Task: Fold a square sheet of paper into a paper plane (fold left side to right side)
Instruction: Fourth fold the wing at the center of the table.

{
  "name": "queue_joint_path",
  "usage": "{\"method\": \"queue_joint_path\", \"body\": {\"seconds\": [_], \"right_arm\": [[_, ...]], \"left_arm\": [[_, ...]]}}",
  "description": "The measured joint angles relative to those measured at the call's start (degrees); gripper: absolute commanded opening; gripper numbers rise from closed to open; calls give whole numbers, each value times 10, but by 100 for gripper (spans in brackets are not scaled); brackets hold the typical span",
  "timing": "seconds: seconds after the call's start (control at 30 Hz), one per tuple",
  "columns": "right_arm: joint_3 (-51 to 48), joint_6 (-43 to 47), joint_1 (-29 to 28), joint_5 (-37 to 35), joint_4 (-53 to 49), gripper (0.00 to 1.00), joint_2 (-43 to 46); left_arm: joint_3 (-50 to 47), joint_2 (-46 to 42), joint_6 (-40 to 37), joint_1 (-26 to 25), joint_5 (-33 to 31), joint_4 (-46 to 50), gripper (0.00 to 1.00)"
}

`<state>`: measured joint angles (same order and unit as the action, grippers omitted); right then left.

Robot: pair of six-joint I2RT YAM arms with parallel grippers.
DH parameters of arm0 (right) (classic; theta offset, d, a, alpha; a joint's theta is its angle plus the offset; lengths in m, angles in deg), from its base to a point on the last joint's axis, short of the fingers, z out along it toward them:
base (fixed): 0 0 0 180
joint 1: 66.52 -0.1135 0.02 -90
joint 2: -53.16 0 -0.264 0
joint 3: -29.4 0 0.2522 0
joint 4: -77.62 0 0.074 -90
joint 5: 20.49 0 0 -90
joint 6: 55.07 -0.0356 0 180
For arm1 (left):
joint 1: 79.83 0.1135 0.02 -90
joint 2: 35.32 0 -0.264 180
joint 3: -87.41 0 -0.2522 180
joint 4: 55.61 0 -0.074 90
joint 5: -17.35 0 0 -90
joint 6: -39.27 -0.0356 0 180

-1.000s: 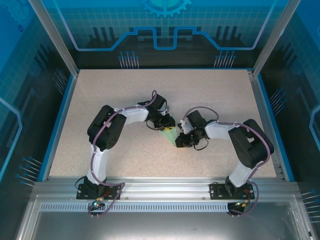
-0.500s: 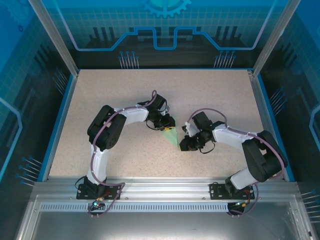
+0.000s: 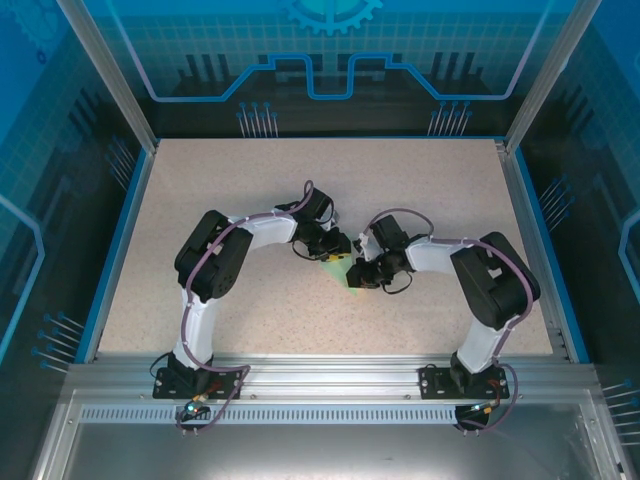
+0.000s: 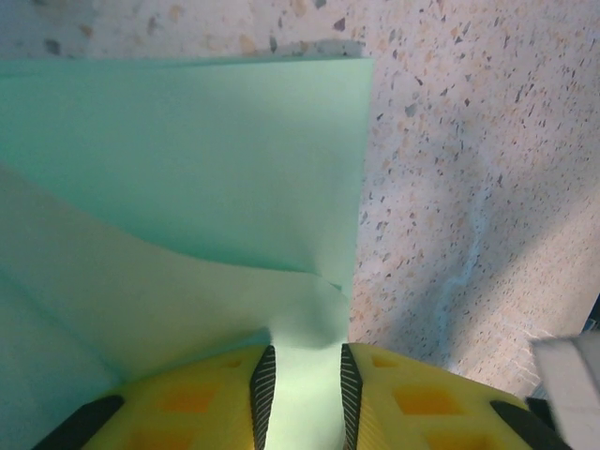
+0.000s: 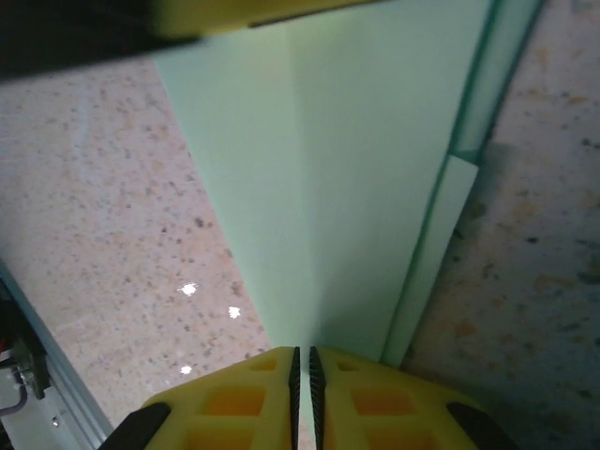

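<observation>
At desk (image 3: 250, 180) centre lies one paper plane (image 3: 343, 270), half-folded, its long axis running roughly 11 to 5 o'clock. One left hand (image 4: 300, 394), partly open, is at its 11 o'clock end. One right hand (image 5: 302, 375), nearly closed, nips the 4 o'clock side. Both hands are equally near.

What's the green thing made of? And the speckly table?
The green sheet looks like thin matte paper: it holds sharp creases and curls softly where pinched. The table looks like hard, smooth speckled stone, or laminate copying it; small glints suggest a slight gloss.
</observation>
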<state>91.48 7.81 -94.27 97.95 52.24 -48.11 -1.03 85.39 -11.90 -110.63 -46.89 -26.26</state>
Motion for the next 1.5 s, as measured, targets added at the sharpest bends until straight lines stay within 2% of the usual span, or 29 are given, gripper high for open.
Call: {"method": "queue_joint_path", "body": {"seconds": [0.33, 0.73, 1.2, 1.5], "right_arm": [[0, 8, 0, -6, -9, 13, -3], [-4, 12, 0, -8, -5, 12, 0], [-11, 12, 0, -8, 3, 12, 6], [-14, 12, 0, -8, 3, 12, 9]], "left_arm": [[33, 15, -17, 7, 7, 42, 32], [121, 65, -45, 34, 46, 132, 33], [190, 106, -92, 122, 50, 134, 38], [209, 90, -124, 166, 30, 143, 41]]}}
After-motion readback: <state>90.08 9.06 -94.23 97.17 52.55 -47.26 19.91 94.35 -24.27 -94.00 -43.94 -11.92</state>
